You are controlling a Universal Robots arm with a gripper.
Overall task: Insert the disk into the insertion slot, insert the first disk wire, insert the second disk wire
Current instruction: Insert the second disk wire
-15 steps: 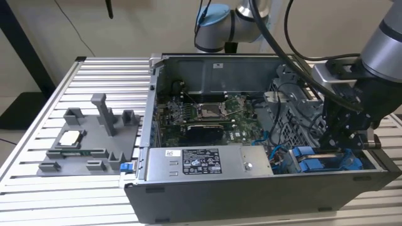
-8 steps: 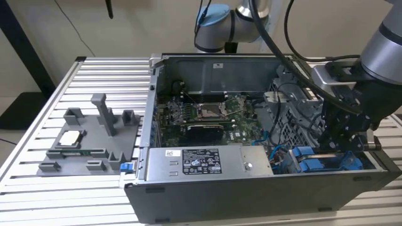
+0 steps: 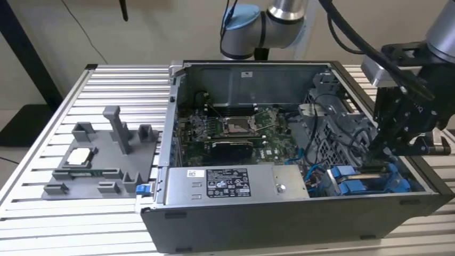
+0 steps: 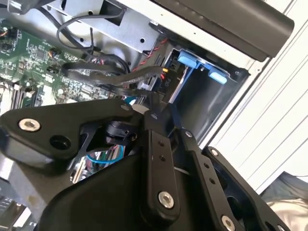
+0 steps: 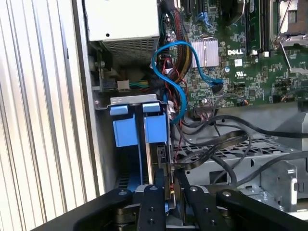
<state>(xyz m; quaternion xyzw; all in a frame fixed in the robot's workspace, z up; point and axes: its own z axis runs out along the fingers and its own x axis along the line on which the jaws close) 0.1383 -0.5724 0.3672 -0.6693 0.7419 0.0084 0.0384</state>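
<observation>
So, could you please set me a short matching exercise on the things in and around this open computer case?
Things:
1. power-supply box
2. disk
3. grey fixture tray
4. gripper

Places:
A. outside the case, on the slatted table
B. in the drive bay, blue carrier tabs showing
C. front of case, silver, labelled
D. low at the drive bay, among black cables

Pairs: 1-C, 2-B, 3-A, 4-D

White lettering marks the green motherboard (image 5: 250, 72); the printed label (image 3: 227, 182) on the power-supply box (image 3: 284, 184) is illegible.
</observation>
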